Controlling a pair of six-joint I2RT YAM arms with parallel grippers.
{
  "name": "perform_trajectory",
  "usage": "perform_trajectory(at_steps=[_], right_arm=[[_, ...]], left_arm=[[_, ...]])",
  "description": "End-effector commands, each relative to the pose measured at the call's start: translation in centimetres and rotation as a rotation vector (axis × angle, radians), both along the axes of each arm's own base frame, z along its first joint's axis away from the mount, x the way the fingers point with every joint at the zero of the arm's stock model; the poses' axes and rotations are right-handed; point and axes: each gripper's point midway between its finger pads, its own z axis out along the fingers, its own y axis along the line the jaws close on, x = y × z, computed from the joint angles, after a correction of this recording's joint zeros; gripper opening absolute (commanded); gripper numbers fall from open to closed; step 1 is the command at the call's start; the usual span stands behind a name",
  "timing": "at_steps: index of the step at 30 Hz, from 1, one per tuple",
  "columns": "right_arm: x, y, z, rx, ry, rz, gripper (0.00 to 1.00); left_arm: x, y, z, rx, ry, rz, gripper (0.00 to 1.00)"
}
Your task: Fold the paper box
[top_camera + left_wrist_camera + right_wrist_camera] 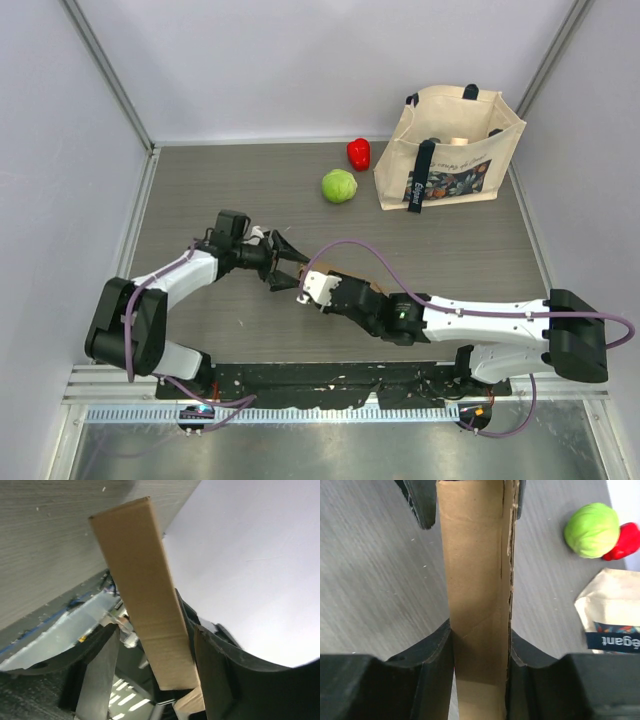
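One paper box (475,580), brown cardboard, near the middle of the table (200,190); one beige tote bag (450,150) at the far right corner, with two dark handles; one green round thing (339,186) and one red one (358,153) by the far edge; two arms, left arm (170,280) and right arm (480,320); two grippers, left gripper (155,645) and right gripper (480,640), two fingers each.

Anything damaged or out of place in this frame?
The paper box, clamped in the right gripper, looks frayed along its right-hand edge in the right wrist view, with a dark split running down it. Nothing else stands out.
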Motion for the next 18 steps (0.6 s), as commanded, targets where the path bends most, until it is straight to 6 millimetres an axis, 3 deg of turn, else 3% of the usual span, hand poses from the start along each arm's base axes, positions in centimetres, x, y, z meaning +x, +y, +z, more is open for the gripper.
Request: perform_trajectory(at_steps=[1, 4, 5, 7, 11, 14, 18], right_arm=[[-0.4, 1.2, 1.2, 0.103, 0.096, -0.016, 0.36], [-0.7, 0.9, 0.7, 0.105, 0.211, -0.008, 0.33], [-0.1, 0.5, 1.1, 0.128, 0.233, -0.027, 0.32], [-0.7, 0.4, 0.4, 0.135, 0.342, -0.002, 0.33], [-0.4, -0.6, -1.0, 0.094, 0.478, -0.013, 0.33], [-0.5, -0.3, -1.9, 0.074, 0.555, 0.004, 0.33], [-0.4, 0.4, -2.4, 0.071, 0.609, 0.018, 0.33]], left_arm=[[-0.1, 1.3, 0.3, 0.132, -0.223, -0.048, 0.67], [0.1, 2.6, 0.2, 0.244, -0.409, -0.067, 0.70], [0.1, 3.0, 1.0, 0.267, -0.482, -0.061, 0.70], [0.4, 4.9, 0.2, 0.404, -0.576, -0.051, 0.70], [1.2, 7.3, 2.2, 0.550, -0.819, -0.029, 0.60], [1.7, 7.5, 4.7, 0.571, -0.988, -0.035, 0.58], [2.3, 5.8, 7.5, 0.506, -1.182, -0.102, 0.59]])
